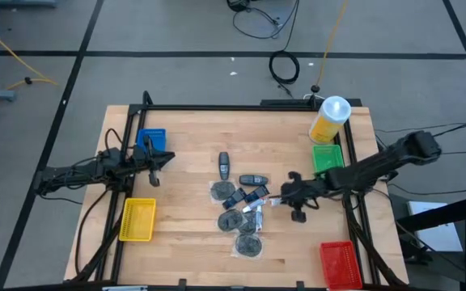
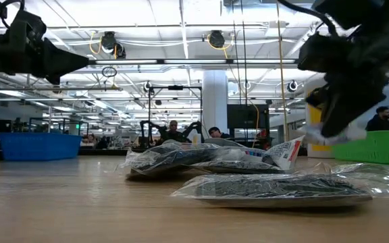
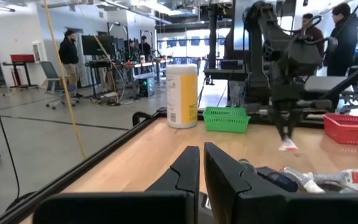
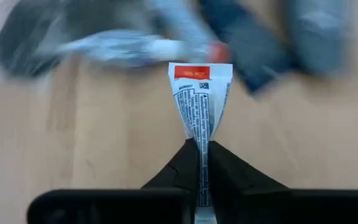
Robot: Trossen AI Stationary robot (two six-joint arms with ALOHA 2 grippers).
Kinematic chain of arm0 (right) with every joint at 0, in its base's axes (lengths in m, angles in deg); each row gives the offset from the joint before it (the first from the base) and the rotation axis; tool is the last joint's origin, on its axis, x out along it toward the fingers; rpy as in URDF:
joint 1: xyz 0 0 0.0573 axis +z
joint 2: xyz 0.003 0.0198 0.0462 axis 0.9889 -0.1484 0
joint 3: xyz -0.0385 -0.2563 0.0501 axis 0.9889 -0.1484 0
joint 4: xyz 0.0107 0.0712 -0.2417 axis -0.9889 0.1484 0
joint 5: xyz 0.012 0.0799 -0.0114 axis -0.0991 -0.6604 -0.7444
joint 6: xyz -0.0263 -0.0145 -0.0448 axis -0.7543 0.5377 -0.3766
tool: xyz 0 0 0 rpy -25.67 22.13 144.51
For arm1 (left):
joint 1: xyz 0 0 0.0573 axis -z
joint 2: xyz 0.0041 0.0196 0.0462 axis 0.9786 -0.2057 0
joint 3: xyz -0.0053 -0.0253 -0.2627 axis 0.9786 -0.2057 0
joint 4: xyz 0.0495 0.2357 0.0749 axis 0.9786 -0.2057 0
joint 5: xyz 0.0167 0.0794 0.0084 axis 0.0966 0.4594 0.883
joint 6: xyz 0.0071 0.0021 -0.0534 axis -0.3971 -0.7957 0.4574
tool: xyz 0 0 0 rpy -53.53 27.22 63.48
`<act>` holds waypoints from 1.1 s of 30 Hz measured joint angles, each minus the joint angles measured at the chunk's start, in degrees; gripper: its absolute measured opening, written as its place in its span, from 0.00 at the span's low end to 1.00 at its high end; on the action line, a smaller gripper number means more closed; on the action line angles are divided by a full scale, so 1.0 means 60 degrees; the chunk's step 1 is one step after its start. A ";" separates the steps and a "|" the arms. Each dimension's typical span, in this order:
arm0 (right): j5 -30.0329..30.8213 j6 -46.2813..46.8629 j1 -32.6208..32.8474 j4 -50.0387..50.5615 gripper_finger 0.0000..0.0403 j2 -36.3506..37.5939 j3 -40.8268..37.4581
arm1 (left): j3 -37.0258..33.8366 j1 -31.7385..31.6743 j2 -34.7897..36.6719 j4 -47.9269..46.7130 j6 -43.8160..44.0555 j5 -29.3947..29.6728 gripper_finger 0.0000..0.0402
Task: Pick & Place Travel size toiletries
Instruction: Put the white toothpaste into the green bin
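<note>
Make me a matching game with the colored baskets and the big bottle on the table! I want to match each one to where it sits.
Things:
1. blue basket
2. yellow basket
3. red basket
4. yellow bottle

Places:
A. near corner on the right arm's side
B. far side, right behind the green basket
C. near side, on the left arm's side
D. far side, by the left arm's fingers

Pairs: 1-D, 2-C, 3-A, 4-B
</note>
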 joint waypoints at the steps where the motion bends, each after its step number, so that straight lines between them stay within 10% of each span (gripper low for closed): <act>1: 0.0285 0.0832 0.0026 0.0573 0.05 0.0384 0.0076 | -0.0001 -0.0006 -0.0003 0.0080 0.0000 0.0000 0.06; 16: 0.1438 0.9341 -0.1394 1.0637 0.03 0.1731 0.2098 | 0.0000 -0.0007 0.0001 0.0685 0.0153 0.0004 0.06; 33: 0.2470 0.8609 -0.4710 0.9291 0.08 -0.0203 0.1305 | -0.0004 0.0004 -0.0003 0.0514 0.0186 -0.0094 0.06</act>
